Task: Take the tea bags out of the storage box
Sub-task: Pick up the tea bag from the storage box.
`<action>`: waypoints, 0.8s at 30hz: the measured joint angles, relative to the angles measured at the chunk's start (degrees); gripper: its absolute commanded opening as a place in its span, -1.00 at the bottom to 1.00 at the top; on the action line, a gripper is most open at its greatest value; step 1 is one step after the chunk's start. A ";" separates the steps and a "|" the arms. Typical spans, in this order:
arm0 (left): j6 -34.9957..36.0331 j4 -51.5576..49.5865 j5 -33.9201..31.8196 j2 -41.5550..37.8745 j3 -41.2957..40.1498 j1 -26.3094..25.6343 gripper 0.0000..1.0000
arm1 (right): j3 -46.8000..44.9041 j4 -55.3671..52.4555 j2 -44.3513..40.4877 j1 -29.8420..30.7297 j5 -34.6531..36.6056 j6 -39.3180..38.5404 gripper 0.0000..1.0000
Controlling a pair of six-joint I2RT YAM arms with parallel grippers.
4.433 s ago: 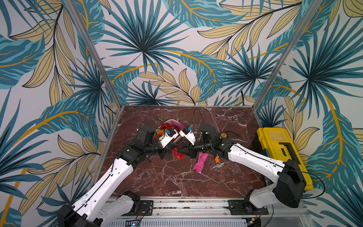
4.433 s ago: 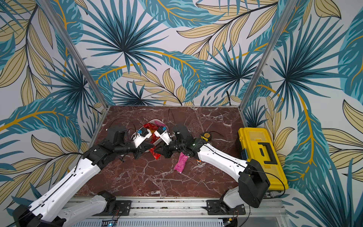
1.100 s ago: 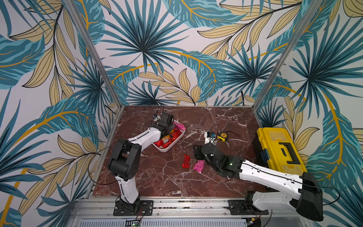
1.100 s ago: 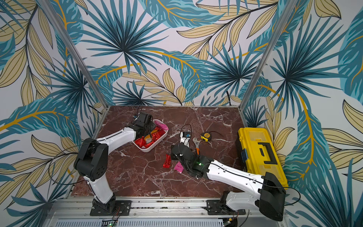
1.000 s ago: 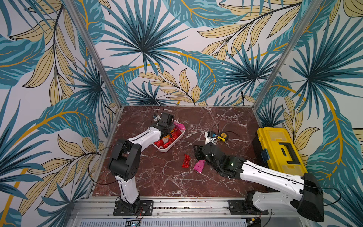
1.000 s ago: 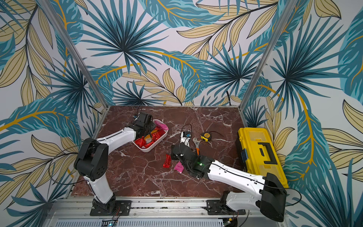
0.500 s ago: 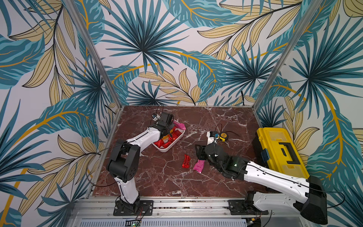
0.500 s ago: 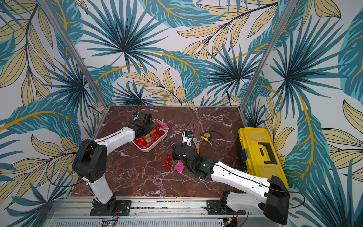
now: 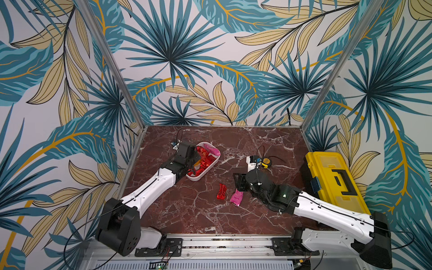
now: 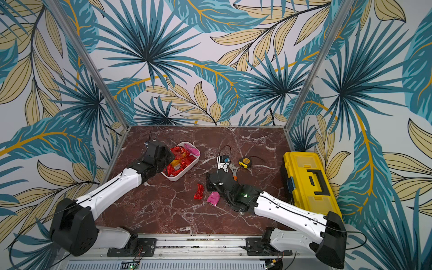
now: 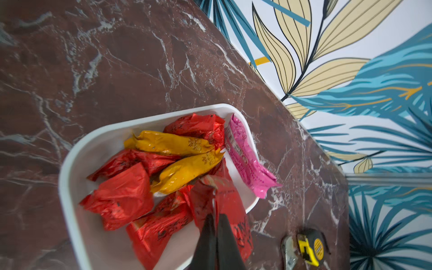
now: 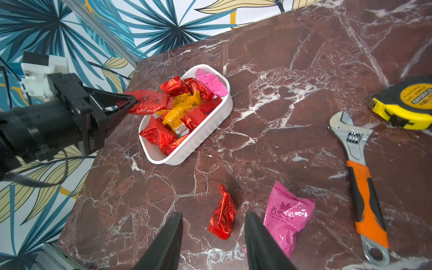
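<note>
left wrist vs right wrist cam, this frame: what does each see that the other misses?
Left wrist only: no extra object.
Right wrist only: the loose red tea bag and loose pink tea bag on the table, the right gripper with jaws open, and the wrench in full.
Both: the box of tea bags, the left gripper shut on the pinched red tea bag, and the tape measure.

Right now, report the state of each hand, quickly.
Left hand: closed on a red tea bag.
Right hand: open, holding nothing.
</note>
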 measured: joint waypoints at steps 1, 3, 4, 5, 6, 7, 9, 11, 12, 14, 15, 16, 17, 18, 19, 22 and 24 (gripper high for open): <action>2.23 0.26 0.92 -2.58 -1.73 -0.02 -1.00 | 0.87 -0.55 0.00 -0.17 -0.66 -1.14 0.02; 6.84 1.68 3.76 -7.58 -5.01 -0.02 -1.00 | 2.54 -1.42 0.00 -0.76 -2.10 -3.34 0.09; 9.70 2.89 6.34 -9.90 -6.56 0.13 -1.00 | 3.37 -1.66 0.00 -1.25 -3.08 -4.55 0.09; 12.20 3.63 8.83 -11.50 -7.52 0.31 -1.00 | 3.98 -1.92 0.00 -1.81 -4.15 -5.42 0.10; 15.15 4.09 12.33 -13.03 -8.28 0.46 -1.00 | 4.70 -2.32 0.00 -2.64 -5.64 -6.54 0.10; 18.32 4.22 16.02 -14.14 -8.52 0.61 -1.00 | 5.40 -2.73 0.02 -3.67 -7.41 -7.61 0.13; 24.13 4.37 22.69 -15.54 -8.52 0.72 -1.00 | 6.45 -3.54 0.09 -6.05 -11.78 -9.46 0.17; 29.94 3.91 29.83 -16.87 -8.52 0.72 -1.00 | 7.32 -4.44 0.42 -8.83 -17.09 -11.19 0.22; 32.87 3.65 33.42 -17.53 -8.52 0.72 -1.00 | 7.85 -5.07 0.83 -10.38 -20.41 -12.26 0.23; 37.77 3.34 39.43 -18.71 -8.59 0.72 -1.00 | 9.53 -7.10 2.25 -13.03 -26.75 -14.62 0.24; 40.30 3.37 42.53 -19.41 -8.79 0.72 -1.00 | 10.69 -8.39 3.26 -13.88 -29.92 -16.00 0.24; 42.32 3.48 44.94 -20.04 -9.14 0.72 -1.00 | 11.54 -9.20 4.09 -14.21 -32.52 -17.14 0.24; 44.44 3.63 47.78 -20.83 -9.73 0.70 -1.00 | 12.39 -9.94 4.98 -14.32 -35.69 -18.45 0.24; 46.31 3.87 50.38 -21.55 -10.47 0.66 -1.00 | 12.94 -10.67 5.70 -14.32 -38.75 -19.63 0.24; 47.63 4.11 52.39 -22.03 -11.08 0.57 -1.00 | 13.16 -11.10 6.12 -14.32 -41.20 -20.57 0.24; 50.95 5.14 58.60 -22.56 -12.68 0.42 -1.00 | 13.18 -11.96 7.04 -14.25 -47.87 -22.93 0.24; 52.26 5.92 61.81 -22.49 -13.31 0.24 -1.00 | 13.16 -11.85 7.43 -14.25 -51.52 -23.80 0.24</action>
